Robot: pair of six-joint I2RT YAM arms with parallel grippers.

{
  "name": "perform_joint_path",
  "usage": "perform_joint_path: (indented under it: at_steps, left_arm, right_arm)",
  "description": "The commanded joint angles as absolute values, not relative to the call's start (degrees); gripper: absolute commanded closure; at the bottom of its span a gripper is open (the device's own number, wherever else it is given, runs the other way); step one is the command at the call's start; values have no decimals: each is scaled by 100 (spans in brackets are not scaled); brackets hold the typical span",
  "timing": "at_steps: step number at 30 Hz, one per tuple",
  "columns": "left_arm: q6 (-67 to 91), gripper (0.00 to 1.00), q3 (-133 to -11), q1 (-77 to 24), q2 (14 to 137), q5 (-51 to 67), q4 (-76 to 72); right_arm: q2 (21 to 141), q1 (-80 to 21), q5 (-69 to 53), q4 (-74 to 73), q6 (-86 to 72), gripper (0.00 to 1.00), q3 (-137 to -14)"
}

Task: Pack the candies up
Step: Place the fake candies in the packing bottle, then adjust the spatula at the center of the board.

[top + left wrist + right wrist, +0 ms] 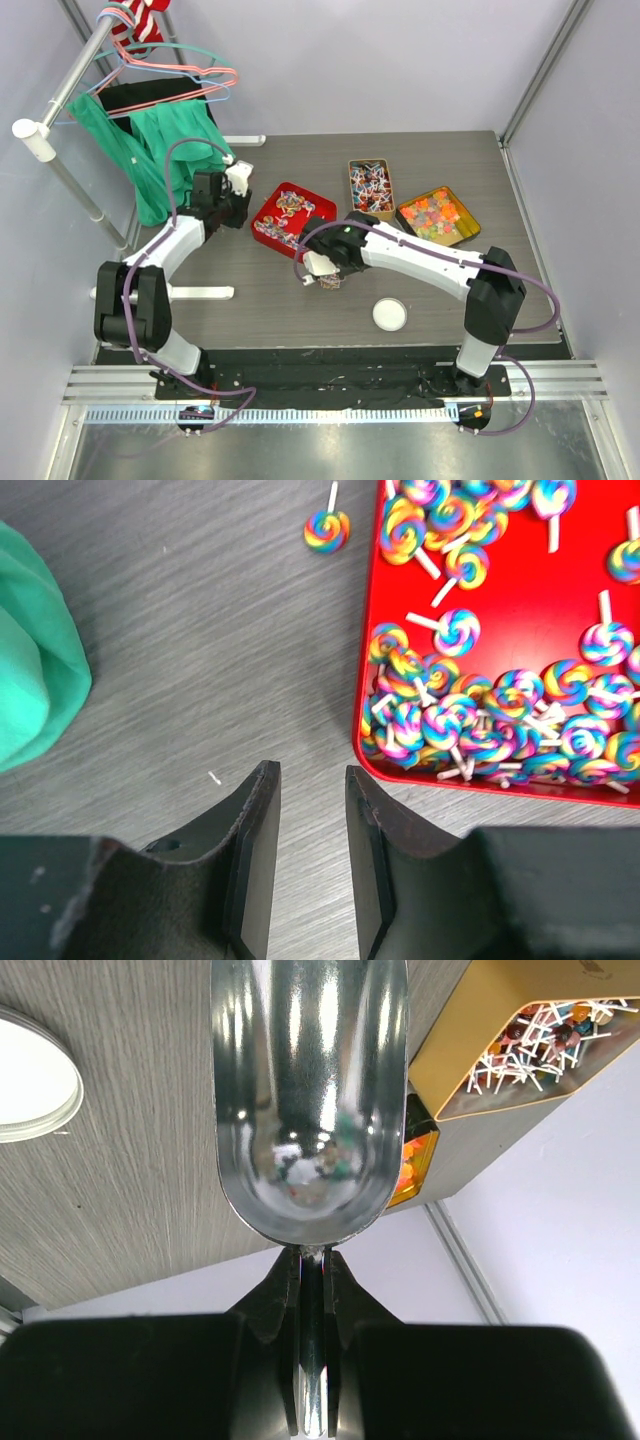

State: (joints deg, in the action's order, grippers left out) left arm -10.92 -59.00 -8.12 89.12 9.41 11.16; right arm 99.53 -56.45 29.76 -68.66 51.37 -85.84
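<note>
The candies (285, 212) are small swirl sweets on white sticks in rainbow colours, lying in a red tray (318, 200); they fill the right of the left wrist view (480, 720). One sweet (327, 530) lies on the table outside the tray. My left gripper (238, 200) (307, 775) is open and empty, low over bare table just left of the tray's corner (365, 750). My right gripper (322, 264) (313, 1260) is shut on the handle of a shiny metal scoop (310, 1110), whose bowl holds nothing. It hovers in front of the red tray.
A gold tin (370, 185) of red-and-blue sweets and a tin (438, 215) of orange, yellow and green pieces stand at the back right. A white round lid (390, 314) lies near the front. A green cloth (160, 165) hangs from a rack at the left. A small colourful item (329, 283) sits under the right gripper.
</note>
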Motion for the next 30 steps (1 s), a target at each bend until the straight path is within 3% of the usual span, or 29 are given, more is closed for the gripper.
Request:
perform_joint_path:
  at_steps: [1,5,18,26,30]
  left_arm:
    - [-1020,63,-5950,-773,8701,1291,739]
    - [-958,56,-6126,-809,8964,1363,642]
    - [-1011,51,-6715,-1046,10098,861,536]
    - [-975,53,-6706,-1125,10248,1011,554]
    - [-975,62,-6697,-1134,10336,1011,571]
  right_arm:
    - [9879,-5564,3217,-6987,5361,99,-9026]
    - [9888,-5318,3041,-6979,5379,99,-9596]
    - [10555,-4570,2857,-5194,4704,99,-10273]
    - [11688,-4526,2146,-5317,3517,99,-11574]
    - [12040,-4526,1960,-5379,3033,99,-11961]
